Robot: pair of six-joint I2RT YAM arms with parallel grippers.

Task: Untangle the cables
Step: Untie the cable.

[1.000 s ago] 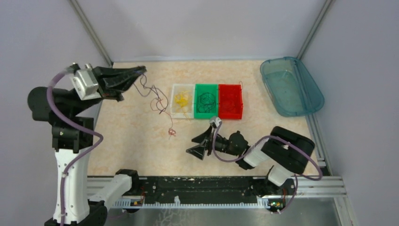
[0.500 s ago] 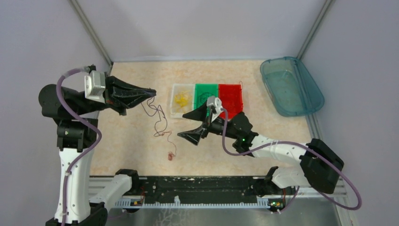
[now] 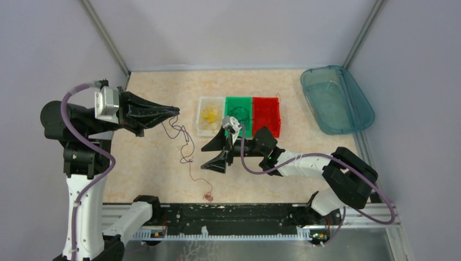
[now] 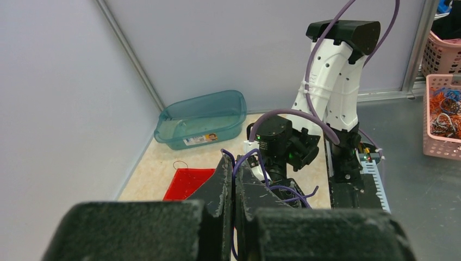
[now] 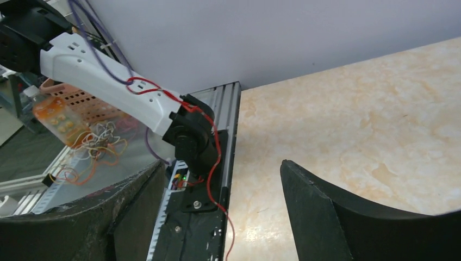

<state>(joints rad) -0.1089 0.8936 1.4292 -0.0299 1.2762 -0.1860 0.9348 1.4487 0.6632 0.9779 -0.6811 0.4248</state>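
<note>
The label (image 4: 197,139) on the tub (image 4: 228,104) is too small to read. The left gripper (image 3: 174,111) pinches the cables (image 3: 187,159), hard-to-trace strands hanging to the table (image 3: 147,163). The right gripper (image 3: 209,157) gapes wide, empty.

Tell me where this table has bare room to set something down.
Free: the far strip behind the bins; the gap between the red bin and the teal tub; the near-left patch between the left arm and the cables. Crowded: the middle, where cables hang from the shut left gripper, beside the open right gripper.
</note>
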